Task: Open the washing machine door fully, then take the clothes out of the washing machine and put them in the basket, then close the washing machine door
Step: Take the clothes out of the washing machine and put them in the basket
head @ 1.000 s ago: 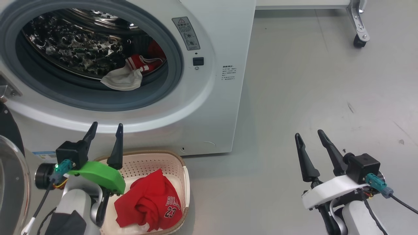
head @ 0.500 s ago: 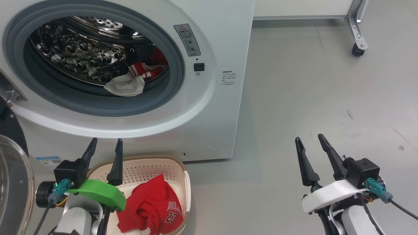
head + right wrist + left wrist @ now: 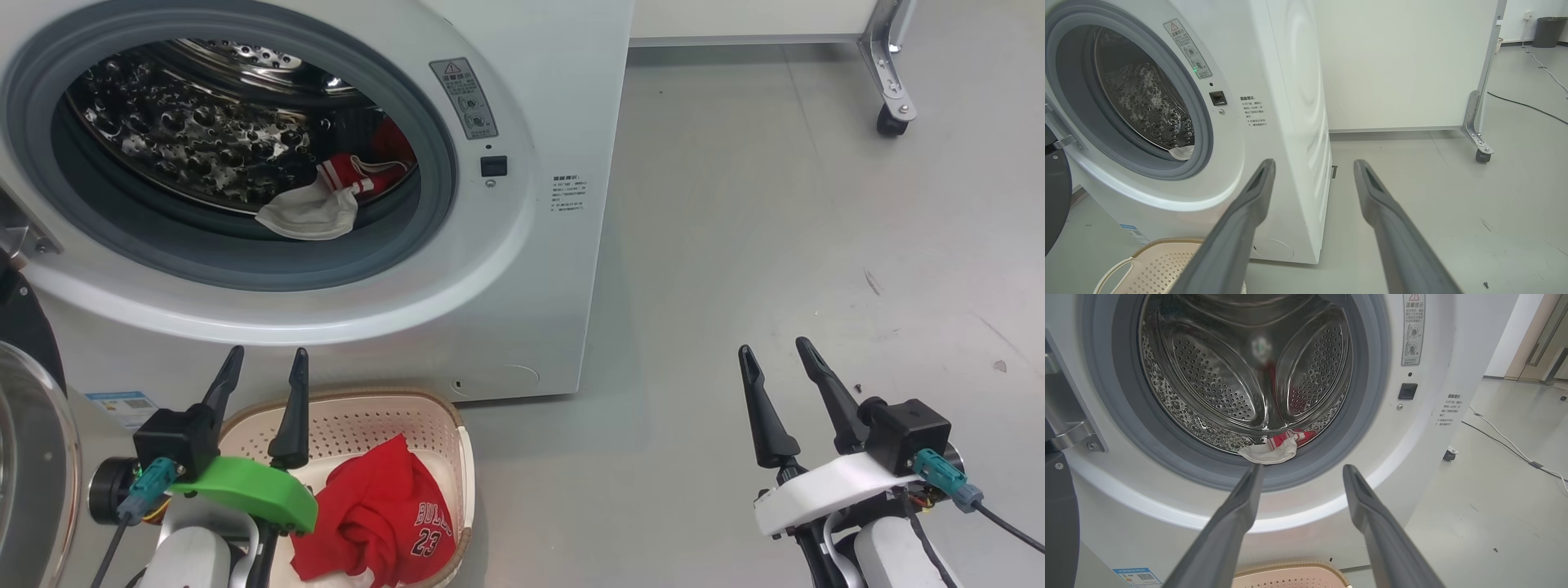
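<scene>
Drum [image 3: 188,139] of dimpled steel, perforated cream basket [image 3: 384,423]

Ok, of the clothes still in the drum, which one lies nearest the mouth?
The whitish cloth, lying at the front edge of the drum. The red piece with white stripes sits just behind it, deeper inside.

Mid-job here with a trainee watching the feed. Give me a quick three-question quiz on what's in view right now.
1. True or false: the red jersey lies in the basket.
2. What lies at the washing machine drum mouth? A) a whitish cloth and red striped fabric B) a blue towel C) nothing
3. Fill in: the jaws of the left gripper and right gripper stand ____.
Key: 1 true; 2 A; 3 open.
</scene>
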`<state>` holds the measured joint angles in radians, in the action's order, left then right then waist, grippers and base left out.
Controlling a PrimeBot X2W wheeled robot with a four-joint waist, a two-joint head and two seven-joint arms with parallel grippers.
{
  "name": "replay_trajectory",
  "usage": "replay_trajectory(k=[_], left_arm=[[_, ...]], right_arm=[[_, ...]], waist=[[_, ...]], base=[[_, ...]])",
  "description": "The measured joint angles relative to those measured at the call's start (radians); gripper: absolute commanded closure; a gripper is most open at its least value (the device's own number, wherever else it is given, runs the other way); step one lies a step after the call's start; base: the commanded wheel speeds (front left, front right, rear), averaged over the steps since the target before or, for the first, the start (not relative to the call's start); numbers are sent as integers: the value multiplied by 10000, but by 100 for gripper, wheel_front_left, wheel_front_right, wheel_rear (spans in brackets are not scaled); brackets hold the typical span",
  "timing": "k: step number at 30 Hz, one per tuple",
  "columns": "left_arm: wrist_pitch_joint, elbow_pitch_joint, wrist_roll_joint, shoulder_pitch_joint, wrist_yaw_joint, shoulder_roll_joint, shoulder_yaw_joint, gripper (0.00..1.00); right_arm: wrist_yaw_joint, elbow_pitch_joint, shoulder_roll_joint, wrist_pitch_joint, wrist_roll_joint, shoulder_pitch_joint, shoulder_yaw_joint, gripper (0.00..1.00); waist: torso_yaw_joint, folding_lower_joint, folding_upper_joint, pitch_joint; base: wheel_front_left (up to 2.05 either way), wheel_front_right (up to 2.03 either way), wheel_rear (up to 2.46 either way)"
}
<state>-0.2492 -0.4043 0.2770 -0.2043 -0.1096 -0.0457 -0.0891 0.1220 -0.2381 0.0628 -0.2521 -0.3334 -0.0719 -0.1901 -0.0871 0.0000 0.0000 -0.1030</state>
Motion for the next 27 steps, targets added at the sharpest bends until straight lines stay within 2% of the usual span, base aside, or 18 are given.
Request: replay_trajectory(k=[27], left_arm=[[0,485,0,332,176,27,-98,0]], right_arm=[[0,27,-10,0,6,11,2,0]], waist=[[-19,0,0,-105]], base=[[0,0,0]])
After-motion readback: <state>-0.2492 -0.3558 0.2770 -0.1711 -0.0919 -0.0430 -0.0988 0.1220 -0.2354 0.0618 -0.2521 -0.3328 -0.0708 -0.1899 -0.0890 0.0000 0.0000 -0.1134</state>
